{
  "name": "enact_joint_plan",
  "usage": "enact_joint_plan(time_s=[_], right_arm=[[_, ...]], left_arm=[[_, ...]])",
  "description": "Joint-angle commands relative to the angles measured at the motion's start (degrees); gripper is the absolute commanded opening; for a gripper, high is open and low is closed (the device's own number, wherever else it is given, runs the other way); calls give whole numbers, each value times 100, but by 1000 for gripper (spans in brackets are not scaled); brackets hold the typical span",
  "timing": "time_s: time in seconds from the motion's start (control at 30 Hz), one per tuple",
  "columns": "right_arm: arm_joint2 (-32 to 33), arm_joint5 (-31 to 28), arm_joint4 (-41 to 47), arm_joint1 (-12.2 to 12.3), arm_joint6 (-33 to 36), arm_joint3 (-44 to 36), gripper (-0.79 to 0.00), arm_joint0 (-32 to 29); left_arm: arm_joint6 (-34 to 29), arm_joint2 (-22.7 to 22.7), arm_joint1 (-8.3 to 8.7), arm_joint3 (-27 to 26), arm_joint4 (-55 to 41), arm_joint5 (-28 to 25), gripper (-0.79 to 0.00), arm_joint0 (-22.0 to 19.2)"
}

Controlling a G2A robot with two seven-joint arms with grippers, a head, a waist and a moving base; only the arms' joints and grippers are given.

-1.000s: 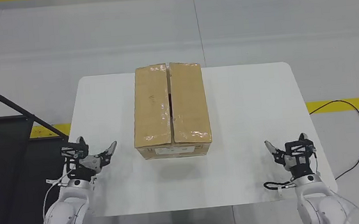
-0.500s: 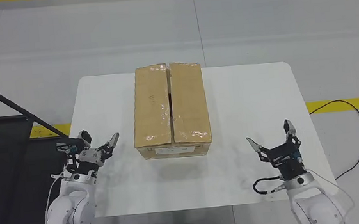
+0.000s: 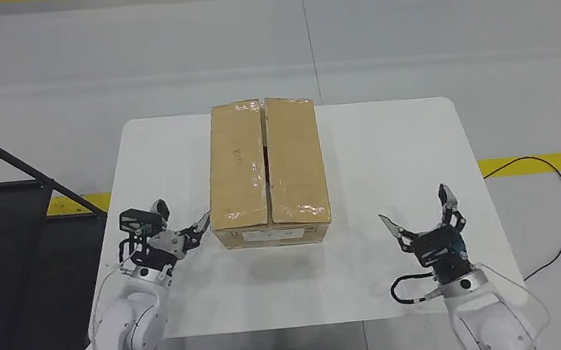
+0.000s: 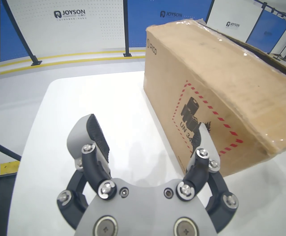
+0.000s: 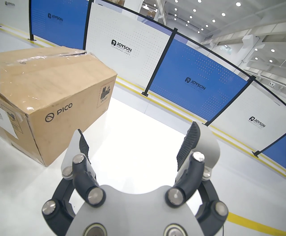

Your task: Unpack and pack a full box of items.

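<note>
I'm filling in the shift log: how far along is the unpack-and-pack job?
Nothing looks done yet: the box sits on the table with both top flaps shut. In hand: the left hand, open and empty, is close beside the box's side; the right hand, also open and empty, is farther off. Left to do: opening, unpacking, repacking.

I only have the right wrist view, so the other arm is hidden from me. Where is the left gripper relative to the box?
Observer: The left gripper is beside the box's near left corner, one fingertip right by the side wall; contact I cannot tell.
Operator: Open or shut?
Observer: Open, holding nothing.
Operator: And the box's top?
Observer: Both top flaps lie shut, meeting along a lengthwise centre seam.
</note>
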Motion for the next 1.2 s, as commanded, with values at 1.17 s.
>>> enact_joint_plan(time_s=[1.17], right_arm=[[-766,-728,-2482,59,-468,-411,0,276]], left_arm=[[-114,813,-115,-105,9,-581,0,-119]])
